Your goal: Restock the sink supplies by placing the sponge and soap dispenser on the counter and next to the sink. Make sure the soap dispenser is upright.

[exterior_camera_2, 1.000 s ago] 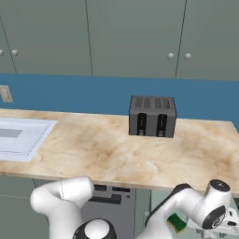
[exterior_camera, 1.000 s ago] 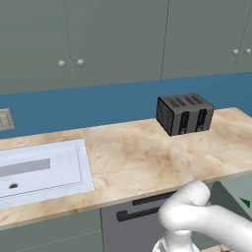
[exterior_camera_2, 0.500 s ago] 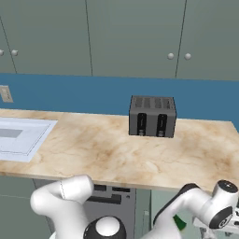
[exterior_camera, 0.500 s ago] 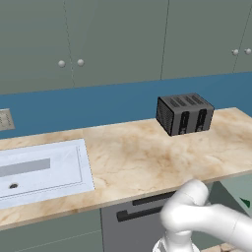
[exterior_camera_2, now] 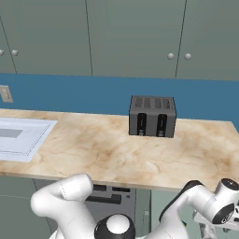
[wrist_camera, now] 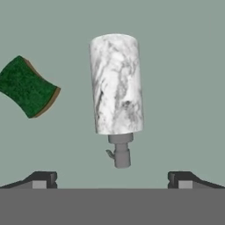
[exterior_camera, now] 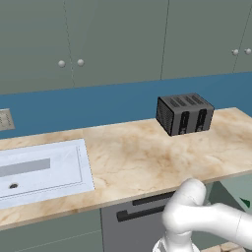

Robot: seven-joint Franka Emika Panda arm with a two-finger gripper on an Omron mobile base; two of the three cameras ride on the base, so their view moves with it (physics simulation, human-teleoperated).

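in the hand view the dispenser lies on a plain grey-green surface, long axis running up-down in frame, pump nozzle pointing toward the gripper, whose tips are spread wide w/ nothing between them. sponge lies to its left, apart, green side up, turned diagonal. base views: counter w/ sink at left, toaster at right.

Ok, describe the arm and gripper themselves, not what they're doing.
The arm is glossy white, built of rounded tubular links, with dark joints such as the black cap low in the right base view. The gripper ends in two small dark fingertips with pale grey pads.
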